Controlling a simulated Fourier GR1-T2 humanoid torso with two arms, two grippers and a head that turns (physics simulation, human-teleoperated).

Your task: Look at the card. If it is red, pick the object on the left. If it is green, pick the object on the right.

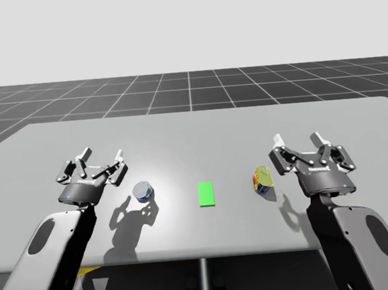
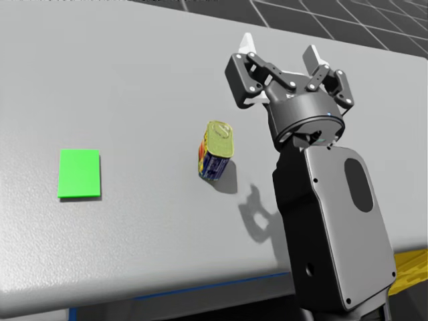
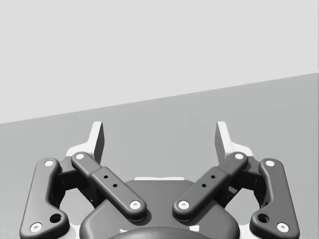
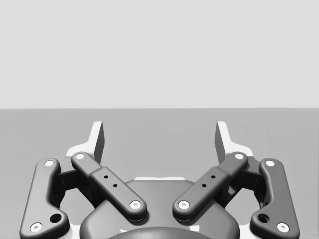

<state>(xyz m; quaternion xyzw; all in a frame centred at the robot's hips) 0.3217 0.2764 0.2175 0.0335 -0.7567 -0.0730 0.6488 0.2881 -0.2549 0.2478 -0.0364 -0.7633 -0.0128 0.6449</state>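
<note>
The grey desk carried everything. My left gripper hung over its left half and my right gripper over its right half, each with fingers spread wide and nothing between them; the wrist views showed the same of the left and the right. The oblong tin, yellow-lidded with blue and orange sides, stood just beside the right gripper, on its inner side, towards the desk's near edge. The round blue can stood likewise beside the left gripper. The green card lay flat between can and tin, apart from both.
</note>
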